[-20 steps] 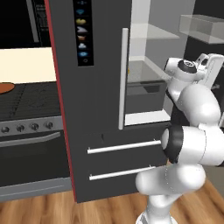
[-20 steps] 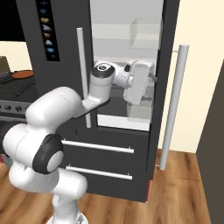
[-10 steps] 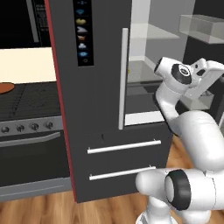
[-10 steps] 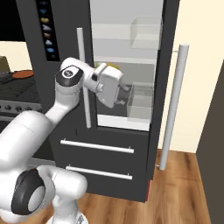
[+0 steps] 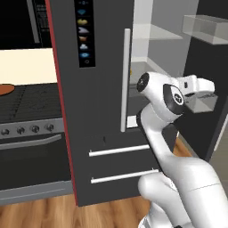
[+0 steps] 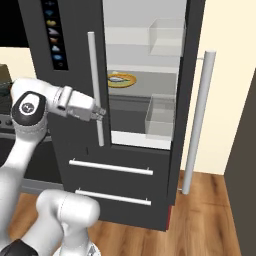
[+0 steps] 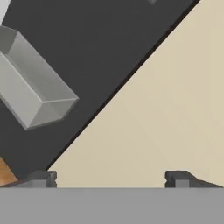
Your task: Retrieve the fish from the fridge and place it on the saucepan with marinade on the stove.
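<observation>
My arm [image 5: 178, 178] is built of glossy white, rounded segments that widen into bulbous shells near the base. The wrist joint carries a dark grey circular cap [image 6: 26, 107] bearing a small white mark at its centre. A dark band separates the white wrist housing from the boxy white hand. My gripper [image 6: 100, 114] ends in two short dark grey fingers [image 7: 43, 176], square-tipped, with their ends standing far apart.

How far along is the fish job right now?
Done: the fridge right door stands open. In hand: nothing; the gripper is open and empty in front of the opening. Left: the fish lies on its plate on a shelf, and the saucepan waits on the stove.
</observation>
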